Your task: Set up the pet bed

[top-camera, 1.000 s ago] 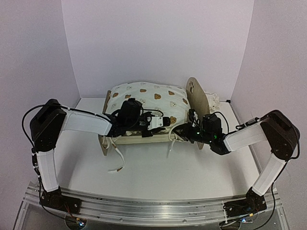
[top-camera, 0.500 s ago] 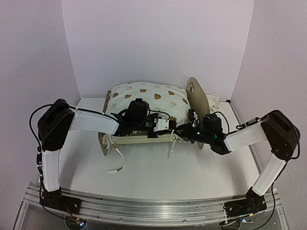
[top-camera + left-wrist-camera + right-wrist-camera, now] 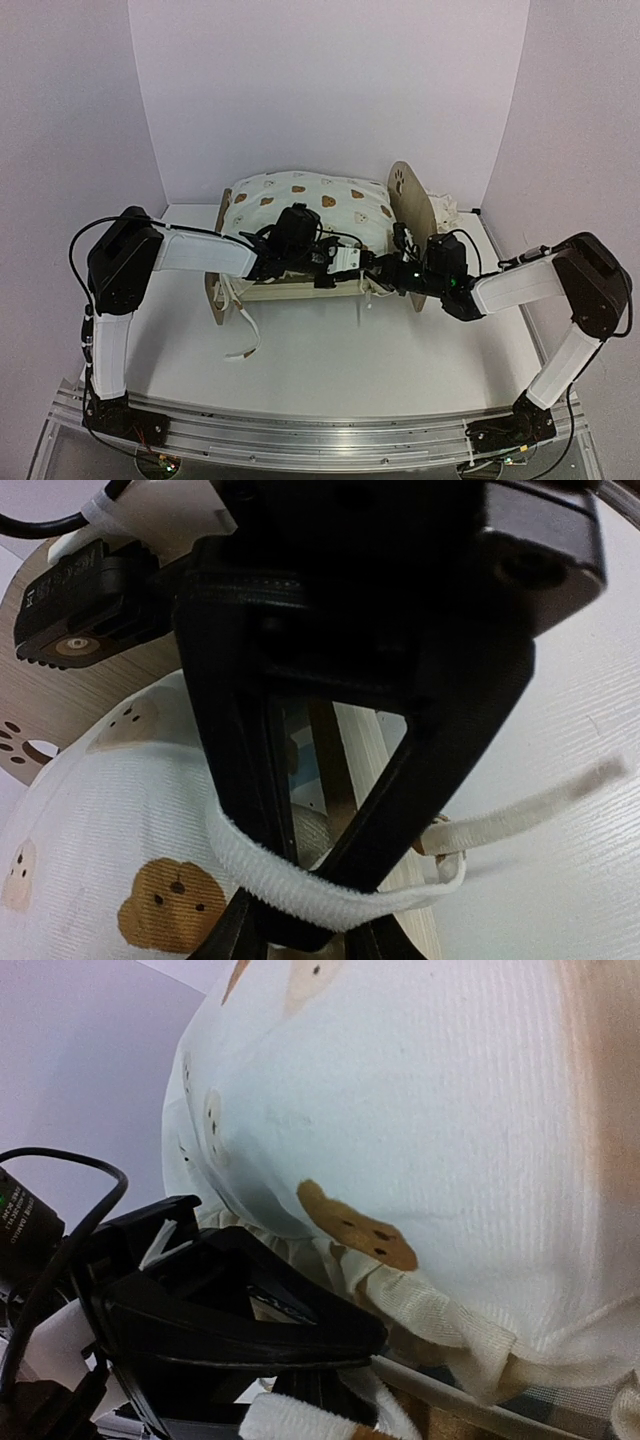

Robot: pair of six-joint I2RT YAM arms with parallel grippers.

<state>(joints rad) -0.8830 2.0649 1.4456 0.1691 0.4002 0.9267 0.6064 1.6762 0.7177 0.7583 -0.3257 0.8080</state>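
Note:
The pet bed (image 3: 412, 205) stands at the back middle, its light-wood headboard on the right. A cream bear-print cushion (image 3: 310, 195) lies in it. My left gripper (image 3: 350, 262) reaches along the bed's front rail. In the left wrist view its fingers (image 3: 250, 780) converge on a white tie strap (image 3: 330, 895) that loops across them beside the cushion (image 3: 100, 810). My right gripper (image 3: 378, 270) meets it from the right, shut. In the right wrist view it (image 3: 375, 1338) sits just under the cushion's (image 3: 420, 1110) frilled edge, with a white strap end (image 3: 290, 1422) below. Whether that strap is pinched is hidden.
A loose white strap (image 3: 243, 335) trails from the bed's left footboard (image 3: 217, 260) onto the table. A small cream fabric bundle (image 3: 445, 210) lies behind the headboard. Purple walls close in the back and both sides.
My left arm has slid rightward along the front rail, bringing its gripper closer to the right one. The right gripper has shifted slightly up.

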